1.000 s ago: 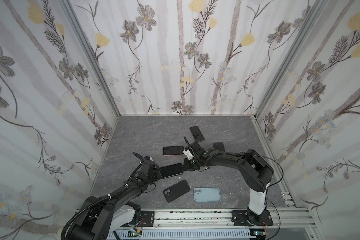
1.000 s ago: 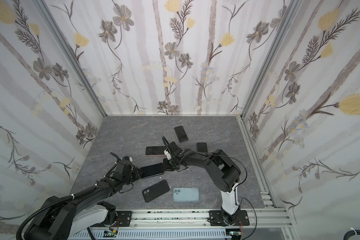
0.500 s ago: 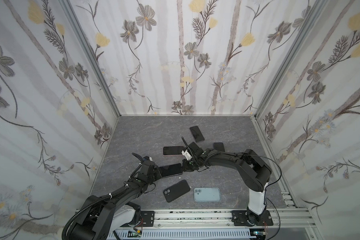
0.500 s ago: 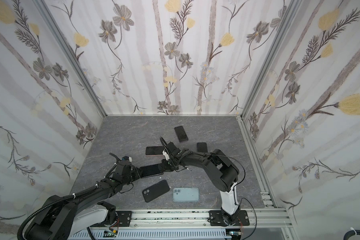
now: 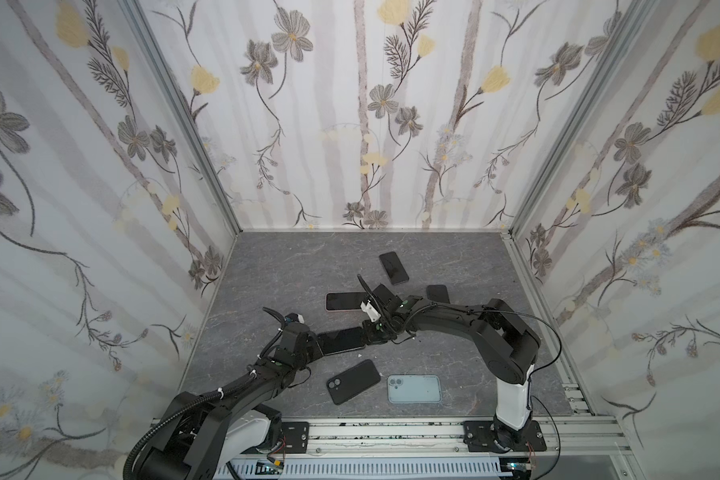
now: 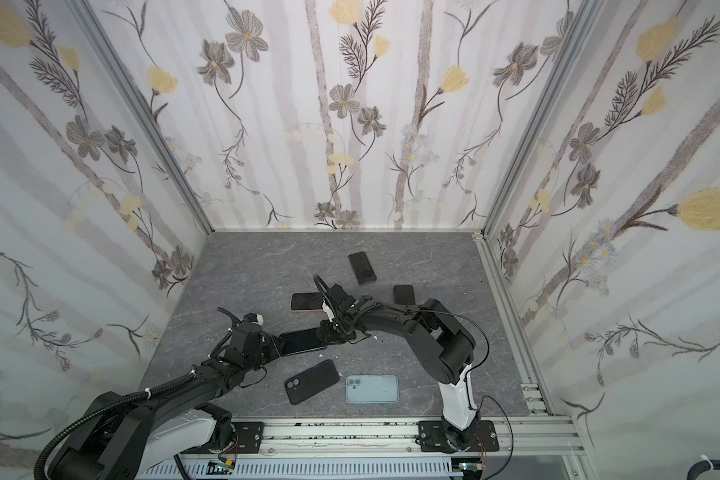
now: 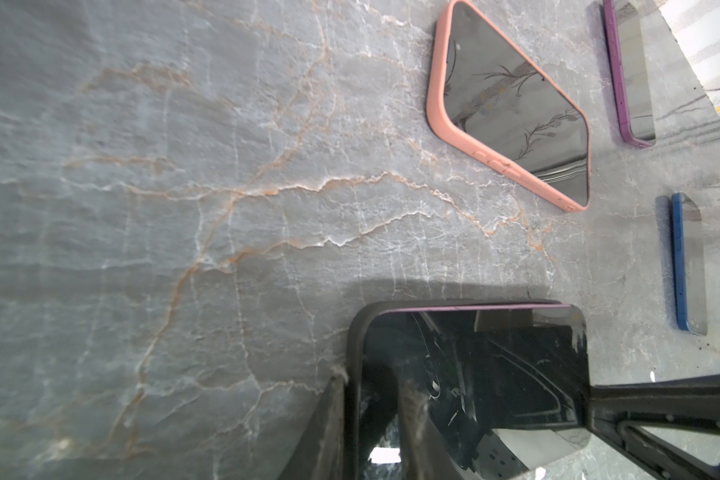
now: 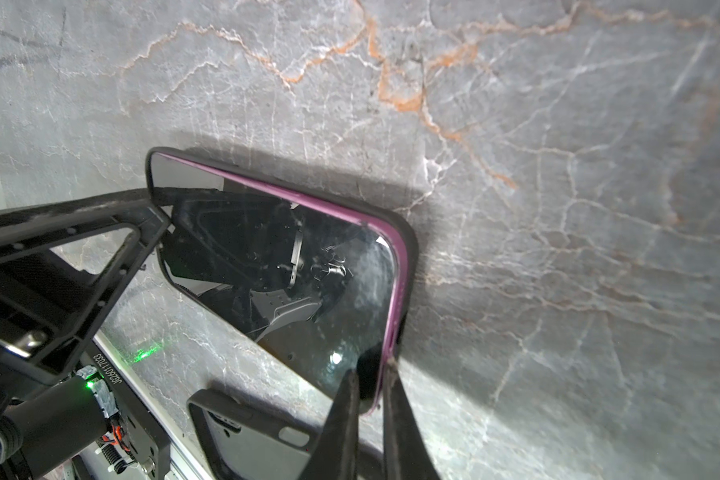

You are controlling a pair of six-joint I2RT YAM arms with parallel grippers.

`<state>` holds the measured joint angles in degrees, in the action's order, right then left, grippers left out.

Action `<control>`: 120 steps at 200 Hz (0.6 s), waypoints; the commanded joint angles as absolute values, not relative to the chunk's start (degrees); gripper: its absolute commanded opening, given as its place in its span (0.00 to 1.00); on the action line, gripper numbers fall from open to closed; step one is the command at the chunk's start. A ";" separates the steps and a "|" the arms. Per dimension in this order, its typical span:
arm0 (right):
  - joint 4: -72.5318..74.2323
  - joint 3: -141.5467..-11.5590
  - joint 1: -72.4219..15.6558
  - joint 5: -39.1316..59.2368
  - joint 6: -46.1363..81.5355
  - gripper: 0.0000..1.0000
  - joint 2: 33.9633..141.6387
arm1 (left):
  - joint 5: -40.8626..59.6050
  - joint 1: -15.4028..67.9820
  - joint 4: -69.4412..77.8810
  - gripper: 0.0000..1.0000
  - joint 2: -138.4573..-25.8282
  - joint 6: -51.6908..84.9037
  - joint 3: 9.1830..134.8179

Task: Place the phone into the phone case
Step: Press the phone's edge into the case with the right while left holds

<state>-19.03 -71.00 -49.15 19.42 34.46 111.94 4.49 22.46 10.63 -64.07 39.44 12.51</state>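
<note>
Pinching opposite ends of the phone [image 5: 341,340] at mid-frame, left claw [image 5: 319,343] and right claw [image 5: 367,334], both closed narrowly on it, suit something probably stiff, slick and fragile.

Datum: central phone [image 5: 341,340], on the table [image 5: 287,266]. Before it lie one case [image 5: 353,387] and, rightward, a second case [image 5: 414,388]. Behind it lie three cased phones [image 5: 393,268].

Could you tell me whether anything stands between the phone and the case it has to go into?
Nothing visible does. The phone already lies in the dark case, held at its ends by the left gripper and right gripper; one purple edge shows along the rim.
</note>
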 commanded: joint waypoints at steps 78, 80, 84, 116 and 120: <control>-28.23 -72.06 -50.01 14.60 31.51 0.12 116.52 | 5.14 22.50 7.28 0.23 -65.04 39.81 12.32; -28.33 -72.13 -49.99 14.44 31.48 0.12 116.58 | 5.17 22.50 7.29 0.23 -65.04 39.81 12.31; -28.66 -72.26 -50.05 14.07 31.42 0.12 116.75 | 5.15 22.50 7.29 0.23 -65.04 39.81 12.46; -30.31 -73.11 -50.53 12.15 30.93 0.12 118.16 | 5.18 22.50 7.29 0.23 -65.26 39.73 12.46; -30.50 -73.21 -50.59 11.95 30.83 0.12 118.41 | 5.19 22.41 7.36 0.23 -65.23 39.73 12.47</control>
